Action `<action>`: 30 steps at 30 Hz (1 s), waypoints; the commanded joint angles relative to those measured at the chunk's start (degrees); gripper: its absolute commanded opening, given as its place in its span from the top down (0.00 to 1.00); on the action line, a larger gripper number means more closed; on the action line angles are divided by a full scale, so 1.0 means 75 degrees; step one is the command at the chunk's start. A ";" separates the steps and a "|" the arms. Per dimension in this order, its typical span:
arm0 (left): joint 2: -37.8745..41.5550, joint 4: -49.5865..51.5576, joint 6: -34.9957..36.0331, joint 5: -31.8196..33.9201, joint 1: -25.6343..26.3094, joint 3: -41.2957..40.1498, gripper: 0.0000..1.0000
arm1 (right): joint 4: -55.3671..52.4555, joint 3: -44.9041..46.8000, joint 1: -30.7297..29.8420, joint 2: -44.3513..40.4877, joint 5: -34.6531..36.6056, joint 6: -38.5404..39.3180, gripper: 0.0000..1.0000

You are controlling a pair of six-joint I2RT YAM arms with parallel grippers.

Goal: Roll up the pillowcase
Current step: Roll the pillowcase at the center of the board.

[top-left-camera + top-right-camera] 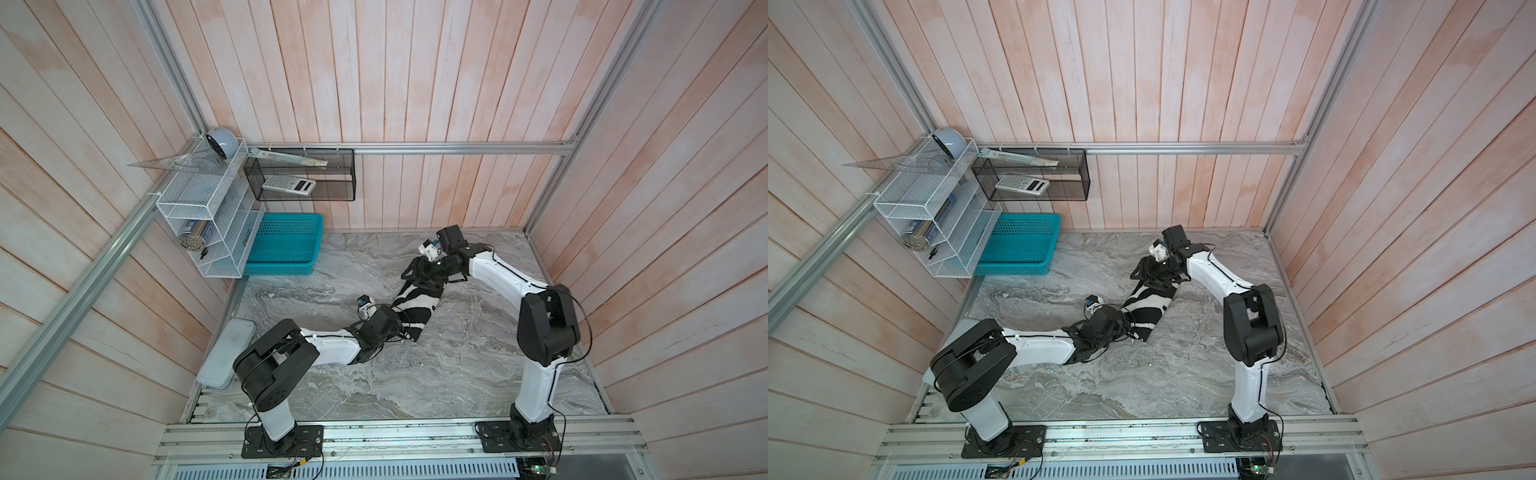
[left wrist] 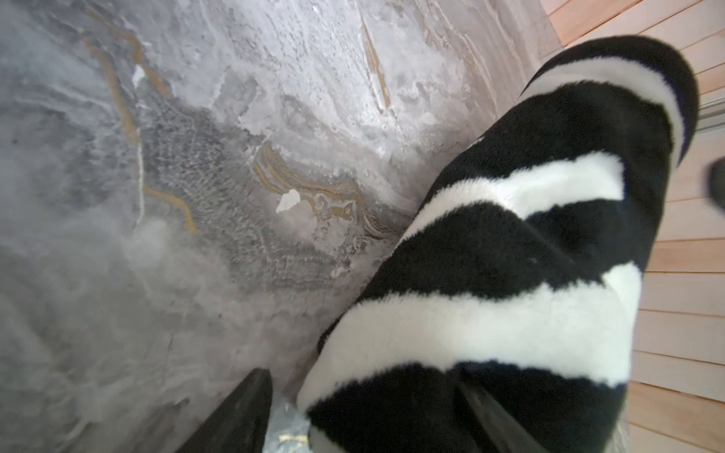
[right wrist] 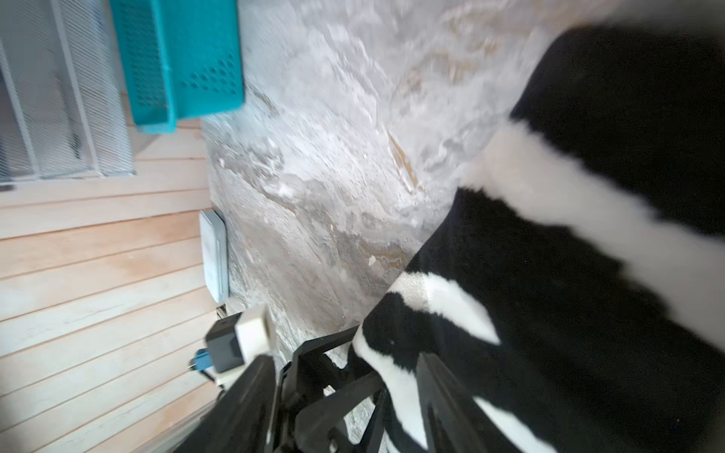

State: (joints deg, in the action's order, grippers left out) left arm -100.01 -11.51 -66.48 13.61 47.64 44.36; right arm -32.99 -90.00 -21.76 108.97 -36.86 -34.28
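A: Where's the pillowcase [image 1: 415, 308]?

B: Near the middle of the table [image 1: 457, 374], rolled into a thick tube with the zebra stripes outward. It lies on a slant. One end is nearer the arm bases and to the left, the other farther back and to the right.

A: And the left gripper [image 2: 363, 376]?

B: At the nearer end. In its wrist view the jaws stand fairly wide, astride the roll's end. One finger [image 2: 247, 408] has a strip of bare table between it and the plush, and the other lies against the cloth. So no clamp there.

A: The right gripper [image 1: 417, 274]?

B: Over the farther end, in a top view. Its wrist view is blurred. One finger [image 3: 443, 396] lies against the stripes and the jaws are apart, but I cannot tell whether they grip the cloth.

A: What's around?

B: A teal basket [image 1: 278, 269] sits at the table's far left corner, well apart from the roll. Beside it a white wire rack [image 1: 199, 216] hangs on the left wall. A black mesh box [image 1: 340, 183] on the back wall holds a calculator [image 1: 291, 185]. A white tray [image 1: 226, 357] lies along the table's left edge, near the left arm.
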 commanded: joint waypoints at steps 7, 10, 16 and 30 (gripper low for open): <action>-0.0376 0.0884 -0.0124 -0.0592 -0.0051 -0.0240 0.27 | -0.0928 -0.0534 0.0428 0.0915 0.1645 0.0551 0.78; -0.0398 0.0969 -0.0124 -0.0698 -0.0102 -0.0208 0.27 | -0.1238 -0.1247 0.0406 0.1962 0.1624 0.0451 0.83; -0.0762 0.0863 -0.0219 -0.1756 -0.0351 -0.0199 0.28 | -0.3030 -0.2786 0.0164 0.3661 0.2190 0.0628 0.79; -0.0052 0.1352 -0.0830 -0.2101 0.0914 -0.0452 0.32 | -0.3284 -0.2374 -0.0290 0.3357 0.2263 0.1216 0.79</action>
State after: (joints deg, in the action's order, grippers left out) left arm -101.27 -14.06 -71.20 -1.48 53.89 45.32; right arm -54.30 -114.37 -23.49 134.04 -25.02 -25.56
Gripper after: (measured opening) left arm 0.680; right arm 0.212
